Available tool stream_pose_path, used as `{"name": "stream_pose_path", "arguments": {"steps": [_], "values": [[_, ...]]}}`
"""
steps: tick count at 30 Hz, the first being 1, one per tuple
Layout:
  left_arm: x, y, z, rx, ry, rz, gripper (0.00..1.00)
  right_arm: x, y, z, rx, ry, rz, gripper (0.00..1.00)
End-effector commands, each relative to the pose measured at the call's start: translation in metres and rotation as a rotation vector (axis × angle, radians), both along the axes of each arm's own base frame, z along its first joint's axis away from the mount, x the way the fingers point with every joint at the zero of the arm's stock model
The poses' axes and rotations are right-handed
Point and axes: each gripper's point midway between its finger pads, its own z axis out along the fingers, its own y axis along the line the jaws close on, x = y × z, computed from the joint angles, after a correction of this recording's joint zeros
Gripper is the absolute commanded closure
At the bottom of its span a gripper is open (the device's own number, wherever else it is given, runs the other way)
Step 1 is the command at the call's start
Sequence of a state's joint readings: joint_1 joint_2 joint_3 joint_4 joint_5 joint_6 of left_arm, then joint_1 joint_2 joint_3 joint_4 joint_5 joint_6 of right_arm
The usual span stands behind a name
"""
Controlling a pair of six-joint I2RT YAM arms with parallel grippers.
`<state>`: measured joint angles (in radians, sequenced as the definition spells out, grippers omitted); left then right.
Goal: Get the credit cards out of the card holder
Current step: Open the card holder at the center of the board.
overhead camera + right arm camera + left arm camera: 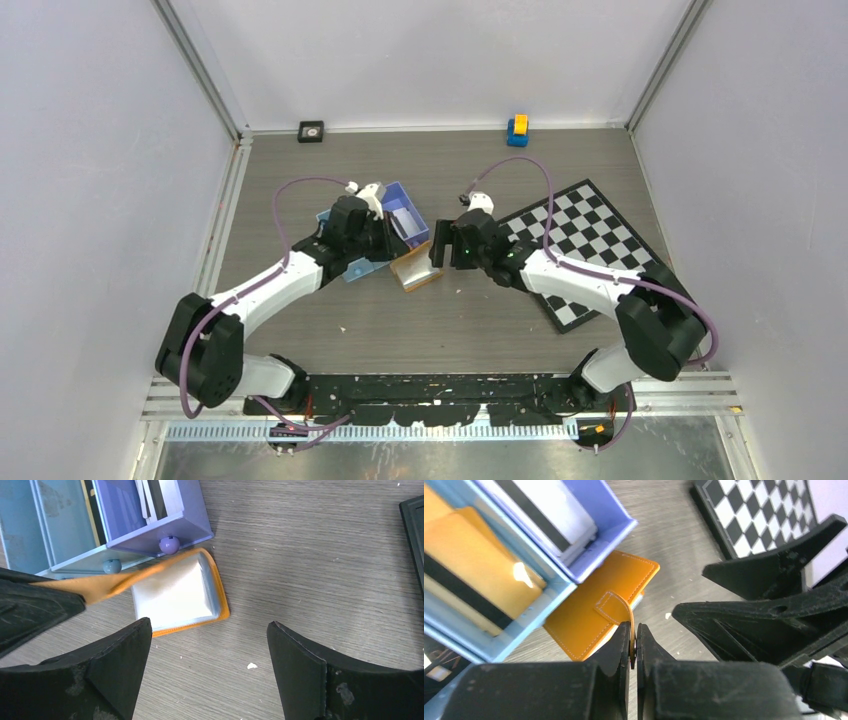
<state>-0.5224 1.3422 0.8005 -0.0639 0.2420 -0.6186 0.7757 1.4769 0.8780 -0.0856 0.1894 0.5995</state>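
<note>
Left gripper (634, 641): jaws together, clamped on the strap (616, 607) of the holder (589, 620).
Right gripper (210, 655): jaws wide apart, holding nothing, hovering just above the holder's open side.

Holder: on the table, tight against the near corner of the tray (609, 535). The strap pull holds its cover (100, 582) up at a slant, exposing a pale panel (172, 592) inside. I cannot tell whether that is a card under a clear sleeve or plain lining.

Cards (549, 517): white ones with a dark stripe lie in the tray's purple compartment, and orange ones sit in the light-blue compartment beside it.

Handling, as a judgement:
- The holder is light and floppy, and it will likely slide or lift unless it is pinned, so the strap grip doubles as an anchor.
- A card is thin, stiff and slick. It probably sits snug in its sleeve, so pinch an exposed short edge and draw it out flat, in line with the pocket.
- A card lying flat on wood offers little to grip.

Writing: pale letters on a dark item (436, 665) at the lower-left edge of the left wrist view — possibly "VIP", not certain. No brand is legible elsewhere.

Chequered board (764, 510): well to the right.
</note>
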Motion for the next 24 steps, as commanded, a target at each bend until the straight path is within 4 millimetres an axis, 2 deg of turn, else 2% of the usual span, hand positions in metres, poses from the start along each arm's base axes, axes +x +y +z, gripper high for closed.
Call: {"name": "stream_pose_path", "arguments": {"steps": [1,4,6,8,12,17,21,24], "values": [[0.017,0.027,0.008,0.116,-0.055,0.107,1.00,0.013,0.011,0.015,0.034,-0.025,-0.017,0.12],[0.023,0.039,0.002,0.173,-0.064,0.156,1.00,0.012,0.015,0.010,0.034,-0.013,0.002,0.23],[0.027,0.046,-0.005,0.209,-0.060,0.194,1.00,0.011,0.023,0.006,0.044,0.004,0.034,0.27],[0.031,0.049,-0.012,0.237,-0.051,0.207,1.00,0.009,0.028,-0.003,0.038,0.037,0.053,0.27],[0.036,0.060,-0.026,0.318,-0.013,0.240,1.00,0.011,0.032,-0.026,0.005,0.121,0.036,0.19],[0.043,0.070,-0.034,0.338,0.011,0.276,1.00,0.012,0.035,-0.052,0.082,0.276,-0.002,0.14],[0.044,0.074,-0.037,0.323,0.022,0.289,1.00,0.011,0.038,-0.065,0.167,0.368,-0.009,0.16],[0.045,0.074,-0.037,0.316,0.025,0.289,1.00,0.013,0.043,-0.067,0.239,0.400,-0.006,0.25]]}}
